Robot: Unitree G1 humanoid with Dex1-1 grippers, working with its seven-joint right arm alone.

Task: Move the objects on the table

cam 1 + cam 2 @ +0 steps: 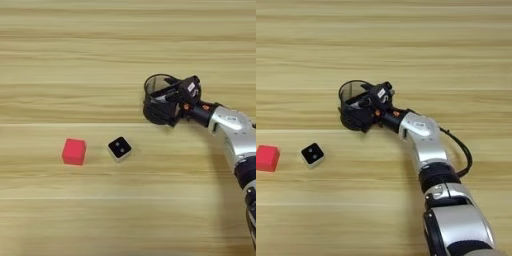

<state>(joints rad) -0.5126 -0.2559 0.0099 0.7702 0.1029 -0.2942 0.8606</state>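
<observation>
Black mesh pen cup [353,107] is gripped at its rim by the right gripper [370,102]; small red cube [74,151] is seen well apart.

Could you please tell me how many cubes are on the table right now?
2. The red cube sits left of centre; the smaller white cube with a black two-dotted top lies just to its right, apart from it. Both are well left of the right gripper at the black mesh cup.

Table [100,50] matt wood; pen cup [156,102] black mesh.
</observation>
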